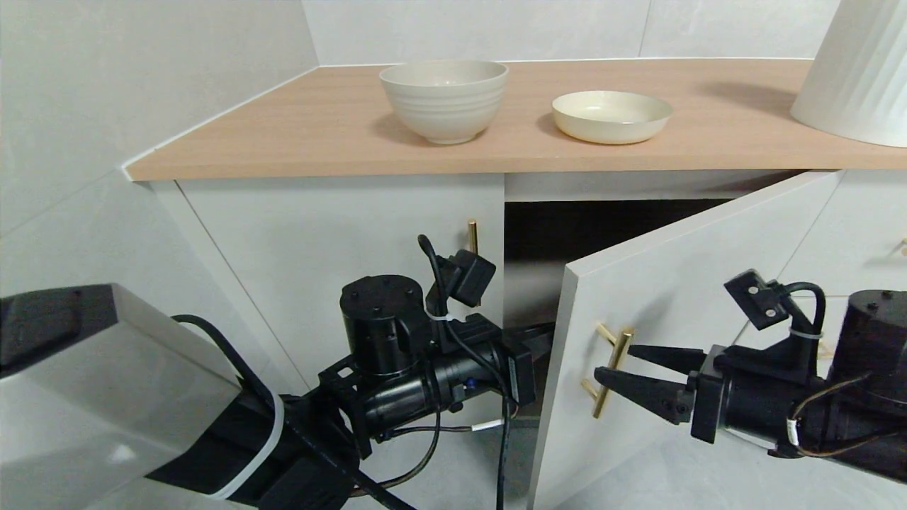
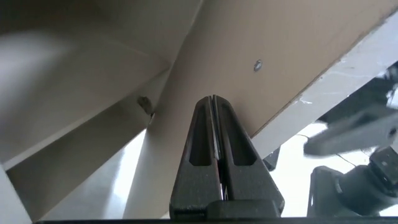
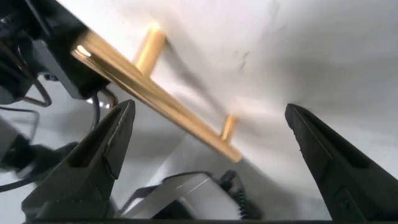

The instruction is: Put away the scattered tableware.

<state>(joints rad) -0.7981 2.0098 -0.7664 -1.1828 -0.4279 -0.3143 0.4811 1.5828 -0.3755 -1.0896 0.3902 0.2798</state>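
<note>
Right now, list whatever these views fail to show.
Cabinet interior: head view, dark and partly behind the open door; contents cannot be told.
White ribbed container: head view, cut off by the top and right edges.
Right gripper, open at the gold handle: touching or not, neither view settles.

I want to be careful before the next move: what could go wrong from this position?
1. The right arm's jaws stand open at the gold handle; if they close off-centre, they may slip off the thin bar.
2. The left arm's jaws, shut, sit at the inner side of the half-open door; if the door swings back, it could pinch them.
</note>
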